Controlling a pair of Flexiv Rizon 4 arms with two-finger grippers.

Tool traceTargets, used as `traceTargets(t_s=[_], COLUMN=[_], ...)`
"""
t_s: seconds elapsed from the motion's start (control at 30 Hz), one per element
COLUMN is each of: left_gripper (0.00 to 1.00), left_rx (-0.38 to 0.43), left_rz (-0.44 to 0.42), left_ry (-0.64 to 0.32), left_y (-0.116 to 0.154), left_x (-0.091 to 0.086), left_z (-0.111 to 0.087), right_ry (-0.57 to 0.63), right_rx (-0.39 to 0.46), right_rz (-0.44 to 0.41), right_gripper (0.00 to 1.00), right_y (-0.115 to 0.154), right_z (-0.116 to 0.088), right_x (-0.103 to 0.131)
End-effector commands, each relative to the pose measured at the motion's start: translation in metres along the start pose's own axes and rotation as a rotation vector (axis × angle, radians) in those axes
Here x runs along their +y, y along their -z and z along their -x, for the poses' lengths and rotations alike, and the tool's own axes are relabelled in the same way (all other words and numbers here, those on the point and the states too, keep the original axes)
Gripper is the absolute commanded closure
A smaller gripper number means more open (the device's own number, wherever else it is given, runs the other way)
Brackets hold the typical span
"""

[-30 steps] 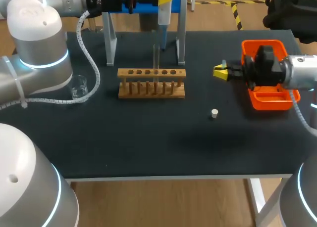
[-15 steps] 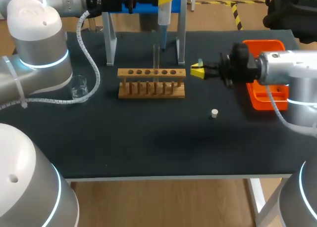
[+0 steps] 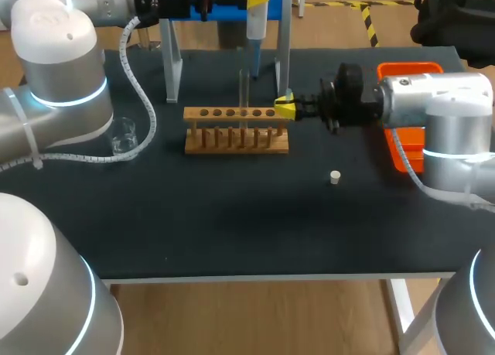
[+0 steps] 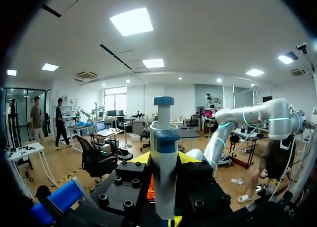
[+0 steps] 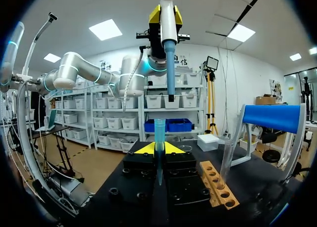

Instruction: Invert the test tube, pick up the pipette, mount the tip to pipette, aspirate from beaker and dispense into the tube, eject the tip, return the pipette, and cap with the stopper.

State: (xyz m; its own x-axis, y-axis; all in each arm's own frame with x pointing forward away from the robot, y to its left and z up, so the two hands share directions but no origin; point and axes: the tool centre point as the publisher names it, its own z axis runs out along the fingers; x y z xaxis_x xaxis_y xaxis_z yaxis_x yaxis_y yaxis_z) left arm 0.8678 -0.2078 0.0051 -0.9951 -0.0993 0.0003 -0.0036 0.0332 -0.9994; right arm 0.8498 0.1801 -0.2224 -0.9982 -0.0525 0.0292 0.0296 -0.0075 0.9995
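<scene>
1. The pipette tip [image 5: 159,130] stands upright with its wide mouth up, and the fingers of the right tool [image 5: 159,149] are clamped on it from both sides. The pipette [image 5: 168,44] hangs above and ahead of that tool, nozzle down, clamped in the left tool [image 4: 163,160]. The nozzle does not look lined up over the tip's mouth. I judge a miss to be the main risk: if the two meet off-axis, the nozzle could catch the rim or lever the tip sideways out of the grip.
2. The tip is thin and tapered. A firm downward push may slide it through the fingers instead of seating it. A half-seated tip could then drop off or draw air at the beaker [image 3: 122,135].
3. The test tube [image 5: 227,155] stands in the wooden rack [image 5: 218,182] just beside the right tool. In the head view the tool sits at the rack's end. A small sideways correction could nudge the rack and rock the tube.
4. One leg of the pipette stand [image 3: 283,46] rises close behind the right tool. Lifting the tip toward the nozzle could clip it.
5. The stopper [image 3: 334,177] lies loose on the bench [image 3: 232,231], apart from the right tool and near its arm. A low pass of the arm could roll it away.
</scene>
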Motion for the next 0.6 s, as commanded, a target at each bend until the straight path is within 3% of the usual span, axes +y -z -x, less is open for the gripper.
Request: traceTargets(t_s=[0.03, 0.6], left_gripper=[1.0, 1.0], left_rx=[-0.001, -0.001], left_rz=[-0.004, -0.004], left_ry=[-0.001, -0.001], left_y=[0.0, 0.0], left_x=[0.0, 0.0], left_z=[0.0, 0.0], right_ry=[0.001, -0.004], right_rx=[0.01, 0.03], right_rz=[0.0, 0.0], right_gripper=[1.0, 1.0], right_y=[-0.015, -0.04], right_z=[0.006, 0.012], right_x=[-0.001, -0.005])
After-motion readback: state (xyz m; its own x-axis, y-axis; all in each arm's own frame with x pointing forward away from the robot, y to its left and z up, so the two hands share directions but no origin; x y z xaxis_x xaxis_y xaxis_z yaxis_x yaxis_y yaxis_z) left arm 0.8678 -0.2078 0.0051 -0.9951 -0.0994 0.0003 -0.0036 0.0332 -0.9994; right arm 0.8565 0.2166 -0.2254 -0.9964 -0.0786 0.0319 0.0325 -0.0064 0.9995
